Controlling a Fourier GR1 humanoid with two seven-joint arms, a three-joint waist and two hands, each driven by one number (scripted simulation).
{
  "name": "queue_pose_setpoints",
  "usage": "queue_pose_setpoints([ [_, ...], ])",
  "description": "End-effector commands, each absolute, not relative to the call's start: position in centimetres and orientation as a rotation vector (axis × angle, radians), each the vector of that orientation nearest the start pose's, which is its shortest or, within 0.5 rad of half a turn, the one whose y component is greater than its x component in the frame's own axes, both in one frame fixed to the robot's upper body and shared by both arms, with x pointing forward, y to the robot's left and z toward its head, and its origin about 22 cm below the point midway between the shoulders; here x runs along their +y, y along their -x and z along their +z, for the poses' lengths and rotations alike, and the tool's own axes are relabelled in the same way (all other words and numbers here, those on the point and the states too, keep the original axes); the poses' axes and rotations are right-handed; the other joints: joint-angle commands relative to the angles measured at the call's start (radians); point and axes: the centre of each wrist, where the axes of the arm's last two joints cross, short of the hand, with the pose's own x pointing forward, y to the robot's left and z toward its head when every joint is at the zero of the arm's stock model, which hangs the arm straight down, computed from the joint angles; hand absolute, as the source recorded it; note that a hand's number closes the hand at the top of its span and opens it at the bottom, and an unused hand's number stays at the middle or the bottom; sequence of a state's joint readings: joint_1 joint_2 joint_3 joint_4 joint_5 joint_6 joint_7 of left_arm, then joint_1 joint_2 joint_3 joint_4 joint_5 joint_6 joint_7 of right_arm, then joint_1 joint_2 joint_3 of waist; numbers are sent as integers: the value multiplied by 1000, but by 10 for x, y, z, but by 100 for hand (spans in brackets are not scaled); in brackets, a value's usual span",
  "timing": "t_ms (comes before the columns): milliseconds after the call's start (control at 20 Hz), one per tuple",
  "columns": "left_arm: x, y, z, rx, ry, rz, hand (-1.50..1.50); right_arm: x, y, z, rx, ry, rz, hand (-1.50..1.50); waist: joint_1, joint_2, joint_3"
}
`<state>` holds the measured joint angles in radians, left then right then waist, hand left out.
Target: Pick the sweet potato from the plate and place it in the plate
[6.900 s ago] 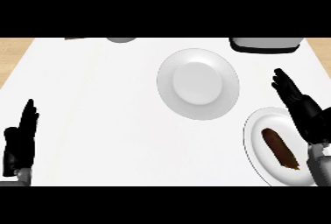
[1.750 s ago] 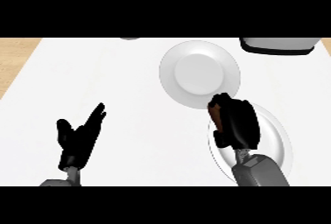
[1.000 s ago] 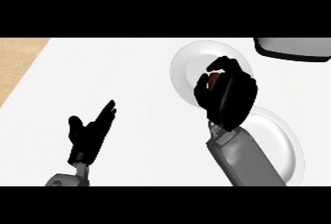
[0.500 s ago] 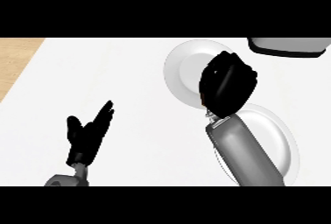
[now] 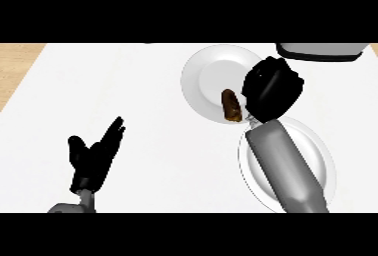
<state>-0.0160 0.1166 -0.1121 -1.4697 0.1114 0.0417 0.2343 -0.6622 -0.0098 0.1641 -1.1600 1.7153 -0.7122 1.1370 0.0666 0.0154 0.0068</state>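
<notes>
A brown sweet potato (image 5: 232, 105) lies on the far white plate (image 5: 204, 75), near that plate's front right rim. My right hand (image 5: 272, 89) hovers over the same plate, just right of the sweet potato, fingers relaxed and not curled round it. The grey right forearm crosses the near white plate (image 5: 319, 148), which shows nothing on its visible part. At the lower left my left hand (image 5: 91, 158) rests open, fingers up, holding nothing.
A light grey, dark-rimmed container (image 5: 322, 50) stands at the back right, close behind my right hand. The white counter ends at the left in a wooden strip (image 5: 15, 65).
My right hand carried the sweet potato from the near plate to the far plate. The sweet potato now shows on the far plate beside the hand. The left hand moved inward over the table.
</notes>
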Motion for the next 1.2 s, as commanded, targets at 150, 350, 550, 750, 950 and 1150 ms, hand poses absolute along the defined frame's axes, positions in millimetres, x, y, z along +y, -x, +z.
queue_pose_setpoints([
  [150, 223, -240, -26, -1210, 18, -45, 0, -135, -385, 57, -1386, 1559, -312, 150, -22, 2, -5],
  [350, 226, -238, -25, -1205, 34, -65, 0, -152, -392, 30, -1014, 1469, -180, -150, -4, 9, -4],
  [550, 220, -253, -16, -1217, 19, -61, 0, -144, -401, 19, -1019, 1338, -129, -150, -8, 7, -4],
  [750, 228, -250, -24, -1226, 27, -46, 0, -148, -406, 13, -1150, 1272, -185, -150, -14, 9, -3],
  [950, 222, -244, -26, -1211, 31, -47, 0, -142, -410, 29, -1337, 1253, -289, -150, -12, 5, -3],
  [1150, 235, -244, -22, -1206, 17, -22, 0, -154, -400, 23, -1410, 1255, -451, -150, -24, 2, -2],
])
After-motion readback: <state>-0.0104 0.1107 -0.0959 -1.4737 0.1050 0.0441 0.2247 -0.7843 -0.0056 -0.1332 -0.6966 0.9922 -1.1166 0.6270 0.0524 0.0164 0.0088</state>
